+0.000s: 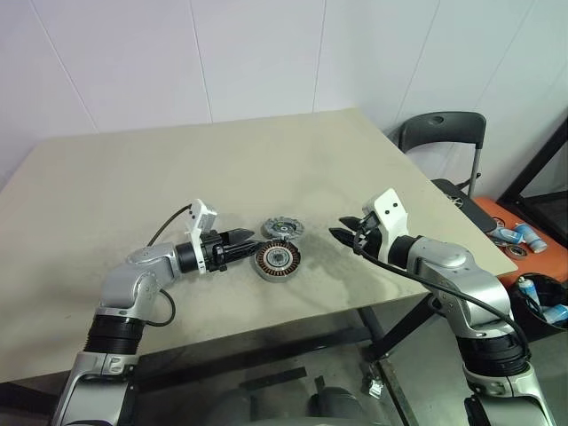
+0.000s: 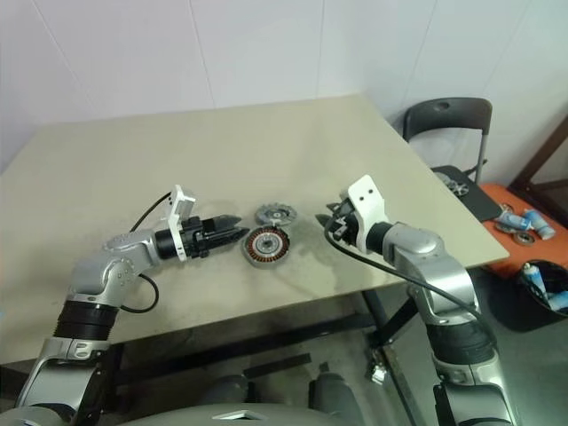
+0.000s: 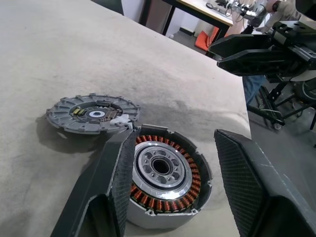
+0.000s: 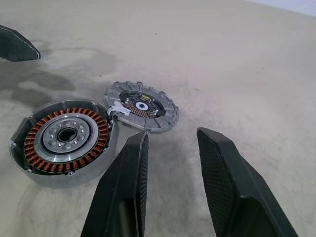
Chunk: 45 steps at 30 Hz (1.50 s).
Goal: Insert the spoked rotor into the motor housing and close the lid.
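On the beige table point(image 1: 133, 177) in front of me lies the short round motor housing point(image 1: 277, 260), coppery-brown windings ringing its silver centre, which already fills the bore. Just behind it, edges almost touching, lies the flat dull grey metal lid point(image 1: 283, 228) with cutouts and a small circuit in its middle, flat on the table and not on the housing. My left tool point(image 1: 249, 245) lies level with its black fingers apart, the tips right beside the housing's rim, clamped on nothing. My right tool point(image 1: 344, 236) hovers above the table, well apart from both parts, fingers apart and empty.
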{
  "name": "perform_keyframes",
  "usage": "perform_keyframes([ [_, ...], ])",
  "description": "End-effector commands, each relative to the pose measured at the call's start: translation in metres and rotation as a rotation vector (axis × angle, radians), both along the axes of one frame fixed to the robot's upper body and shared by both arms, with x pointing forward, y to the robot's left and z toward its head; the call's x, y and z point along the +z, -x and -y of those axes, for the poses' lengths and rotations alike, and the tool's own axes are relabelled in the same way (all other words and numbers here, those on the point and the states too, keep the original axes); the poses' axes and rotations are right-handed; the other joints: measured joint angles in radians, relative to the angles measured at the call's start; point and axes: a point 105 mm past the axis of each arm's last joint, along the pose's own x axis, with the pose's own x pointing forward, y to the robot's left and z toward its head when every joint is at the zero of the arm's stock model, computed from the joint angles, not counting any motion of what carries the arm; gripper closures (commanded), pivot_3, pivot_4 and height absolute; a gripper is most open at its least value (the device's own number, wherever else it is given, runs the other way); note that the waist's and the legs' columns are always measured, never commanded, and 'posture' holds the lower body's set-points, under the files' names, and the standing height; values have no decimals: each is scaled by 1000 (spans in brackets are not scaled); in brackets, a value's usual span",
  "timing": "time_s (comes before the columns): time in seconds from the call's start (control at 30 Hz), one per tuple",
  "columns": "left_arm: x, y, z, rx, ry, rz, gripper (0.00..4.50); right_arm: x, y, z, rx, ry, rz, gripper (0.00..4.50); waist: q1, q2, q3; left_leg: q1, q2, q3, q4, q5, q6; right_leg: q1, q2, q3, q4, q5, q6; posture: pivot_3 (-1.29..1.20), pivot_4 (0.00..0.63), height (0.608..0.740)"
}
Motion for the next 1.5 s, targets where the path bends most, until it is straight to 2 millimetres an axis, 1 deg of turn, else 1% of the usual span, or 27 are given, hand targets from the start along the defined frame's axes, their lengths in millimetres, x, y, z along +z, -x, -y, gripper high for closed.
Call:
perform_keyframes([
  [0.03,16,0,3,-19,13,55,1799,16,-1,-2,12,-17,61,2865,0,0,0,0,0,0,0,0,0,0,0,0,0,0,0,0,0,740],
  [0.53,18,0,-1,-19,4,57,1799,18,-4,-2,18,-14,70,2865,0,0,0,0,0,0,0,0,0,0,0,0,0,0,0,0,0,740],
  [1.0,18,1,1,-11,18,59,1799,21,-4,-3,40,-10,71,2865,0,0,0,0,0,0,0,0,0,0,0,0,0,0,0,0,0,740],
  [1.5,20,5,-6,-2,10,48,1799,15,0,-10,57,-27,53,2865,0,0,0,0,0,0,0,0,0,0,0,0,0,0,0,0,0,740],
])
